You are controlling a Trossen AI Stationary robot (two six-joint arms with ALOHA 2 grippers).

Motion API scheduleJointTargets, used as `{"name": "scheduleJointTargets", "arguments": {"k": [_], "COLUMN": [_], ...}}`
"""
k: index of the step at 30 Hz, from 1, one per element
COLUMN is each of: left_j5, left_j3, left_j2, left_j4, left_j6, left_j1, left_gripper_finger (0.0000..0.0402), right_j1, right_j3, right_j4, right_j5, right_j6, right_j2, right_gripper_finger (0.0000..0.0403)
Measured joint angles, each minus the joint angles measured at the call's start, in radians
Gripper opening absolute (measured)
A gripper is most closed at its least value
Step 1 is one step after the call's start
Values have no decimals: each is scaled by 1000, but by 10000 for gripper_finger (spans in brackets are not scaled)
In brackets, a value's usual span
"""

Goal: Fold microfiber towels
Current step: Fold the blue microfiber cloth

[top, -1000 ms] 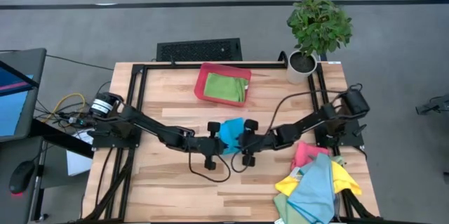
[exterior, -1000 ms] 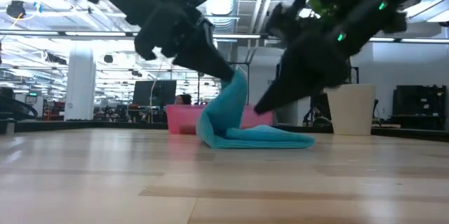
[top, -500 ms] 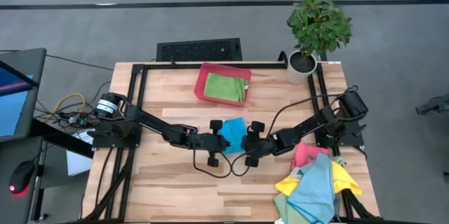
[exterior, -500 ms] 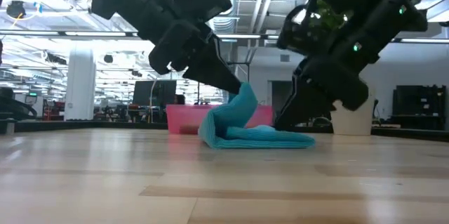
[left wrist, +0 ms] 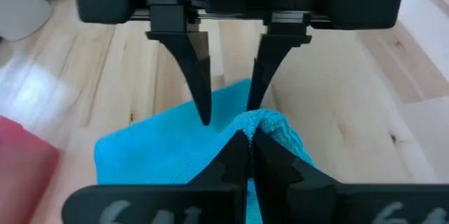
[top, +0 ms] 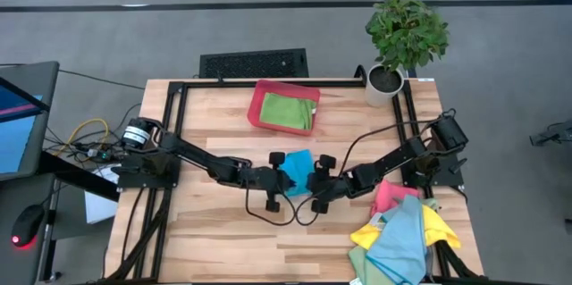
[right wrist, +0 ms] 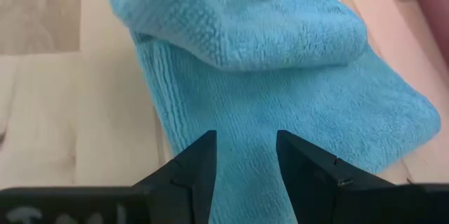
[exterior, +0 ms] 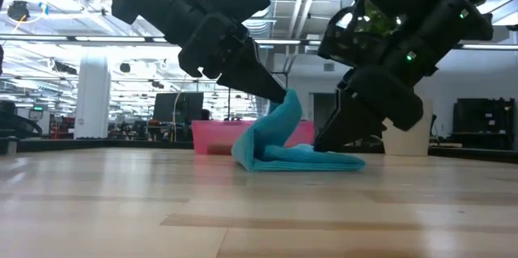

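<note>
At frame centre, my left tool [exterior: 279, 94] pinches the limp blue towel's [exterior: 283, 141] corner; my right tool [right wrist: 244, 155] hovers open.

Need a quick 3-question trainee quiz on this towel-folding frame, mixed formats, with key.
1. True or false: the left gripper is shut on an edge of the blue towel.
2. Multiple choice: where is the folded green towel? A) on the pile at the table's corner B) in the red tray C) in the right gripper
3. Fill in: the right gripper's fingers are ____, with the blue towel lying just beyond them and not pinched.

Key: 1 true; 2 B; 3 open.
</note>
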Motion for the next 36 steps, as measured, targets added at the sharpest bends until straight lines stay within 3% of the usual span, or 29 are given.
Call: {"name": "scheduleJointTargets", "arguments": {"k": [5, 14, 20, 24, 30, 36], "left_j5": [-26, -50, -83, -121, -152, -200], "left_j3": [0, 91, 132, 155, 169, 169], "left_j2": [36, 108, 110, 95, -24, -122], "left_j4": [13, 15, -38, -170, -442, -502], "left_j6": [1, 37, 62, 34, -59, -128], "left_j1": [2, 3, 11, 10, -24, -82], "left_gripper_finger": [25, 130, 176, 184, 185, 185], "right_j1": [0, 22, 51, 61, 51, 34], "right_j3": [0, 0, 0, 0, 0, 0], "right_j4": [-7, -61, -63, -41, 26, 123], "right_j5": [-2, 13, 27, 27, 24, 23], "right_j6": [0, 12, 28, 46, 39, -25], "right_j2": [0, -90, -184, -181, -104, -91], "right_gripper_finger": [175, 175, 175, 175, 175, 175]}}
